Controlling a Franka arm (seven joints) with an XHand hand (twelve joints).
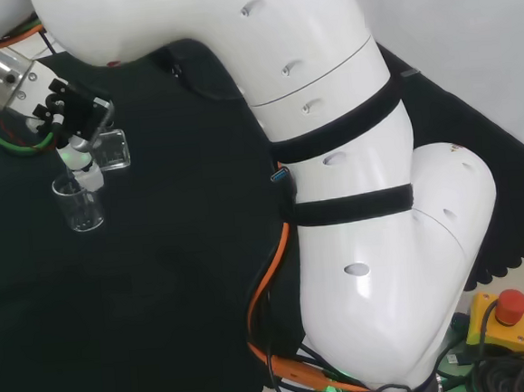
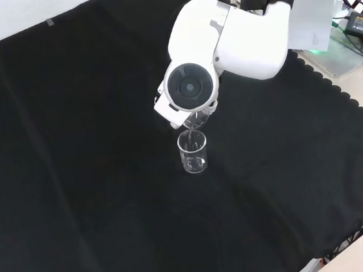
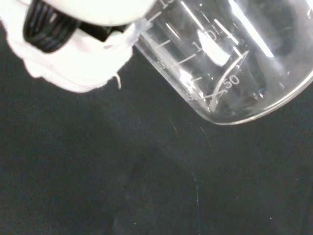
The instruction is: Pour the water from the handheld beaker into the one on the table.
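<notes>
A clear beaker [image 2: 193, 152] stands upright on the black cloth [image 2: 72, 155] near the middle of the front view; the head view shows this standing beaker [image 1: 81, 207] at the left. My hand [image 1: 76, 113] is just above it, fingers curled round a second clear beaker [image 1: 111, 150], which is steeply tilted. Seen from the front, the held beaker [image 2: 194, 118] leans with its lip right over the standing one, half hidden by the arm's link with the grey cap [image 2: 189, 87]. The wrist view has the held beaker's marked wall [image 3: 230, 54] close up, a white finger [image 3: 78, 58] against it.
The arm's big white links [image 1: 331, 154] take up the right of the head view. A red stop button [image 1: 511, 307] and cables sit off the cloth at the lower right there. The cloth's scalloped edge [image 2: 334, 92] runs along the right of the front view.
</notes>
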